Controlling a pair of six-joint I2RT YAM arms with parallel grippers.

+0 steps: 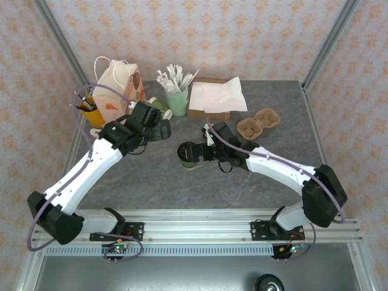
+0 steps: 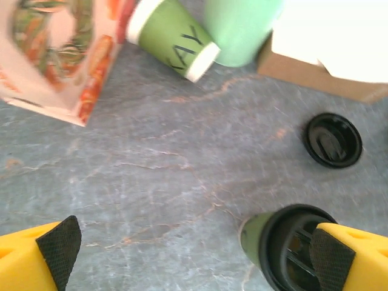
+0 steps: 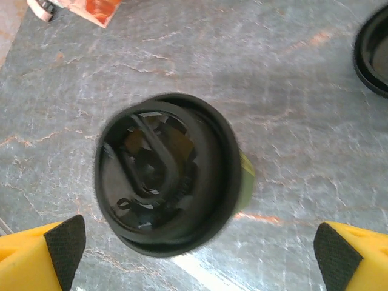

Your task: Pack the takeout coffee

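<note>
Lidded coffee upright mid-table, and both grippers gape wide!
The takeout coffee (image 1: 187,154), black lid on, stands at the centre of the top view on the grey table (image 1: 182,188). The right gripper (image 3: 200,251) hovers over it, spread wide and empty. The left gripper (image 2: 194,254) is spread wide too, holding nothing. Upper left, a lidless cup (image 2: 173,39) lies on its side beside the pale green cup (image 1: 177,100) stuffed with wrapped sticks. A loose lid (image 2: 333,140) lies flat.

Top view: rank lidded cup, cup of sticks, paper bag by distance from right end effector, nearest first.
1. Lidded cup, just below the right end effector's open fingers.
2. Cup of sticks, behind it, at the back of the table.
3. Paper bag, far left corner.
</note>
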